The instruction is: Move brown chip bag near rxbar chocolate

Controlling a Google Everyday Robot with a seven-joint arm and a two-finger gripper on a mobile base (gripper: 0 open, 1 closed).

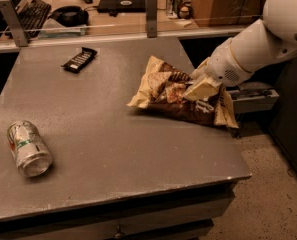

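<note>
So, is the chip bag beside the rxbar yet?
No, the brown chip bag lies well right of the rxbar chocolate, gripper over it.

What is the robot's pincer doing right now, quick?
Pincer: down on the right part of the brown chip bag; it is partly closed, but whether it is closing on the bag or already gripping it cannot be told.
</note>
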